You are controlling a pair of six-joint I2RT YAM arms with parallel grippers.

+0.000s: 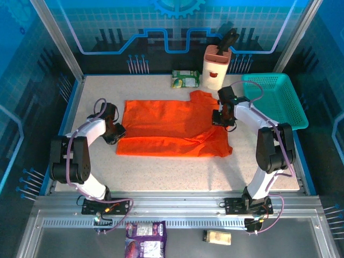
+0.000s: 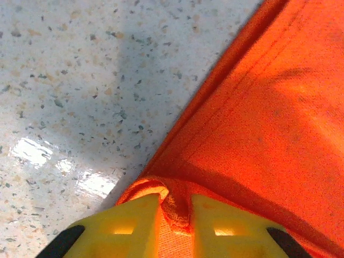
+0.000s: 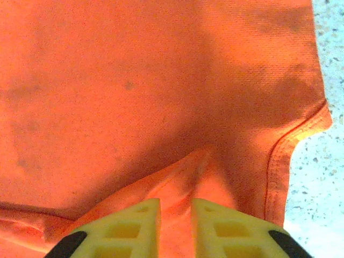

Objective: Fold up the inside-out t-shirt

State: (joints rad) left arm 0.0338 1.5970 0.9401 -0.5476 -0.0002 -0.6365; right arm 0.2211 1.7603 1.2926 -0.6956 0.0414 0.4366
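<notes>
The inside-out t-shirt (image 1: pixel 166 126) is bright orange and lies flat across the middle of the table, folded lengthwise into a wide band. My left gripper (image 1: pixel 114 130) sits low at its left edge. Its yellow jaws (image 2: pixel 176 207) stand slightly apart, and a small bunch of hem cloth (image 2: pixel 174 209) stands up in the gap. My right gripper (image 1: pixel 222 119) is at the shirt's right end, by the sleeve. Its jaws (image 3: pixel 176 207) are also a little apart, over a raised ridge of cloth (image 3: pixel 185 172). The sleeve hem (image 3: pixel 279 161) runs along the right.
A teal mesh basket (image 1: pixel 274 99) stands at the table's right rear. A beige holder (image 1: pixel 216 67) and a green packet (image 1: pixel 185 79) sit behind the shirt. Bare speckled tabletop (image 1: pixel 161 172) lies in front of the shirt.
</notes>
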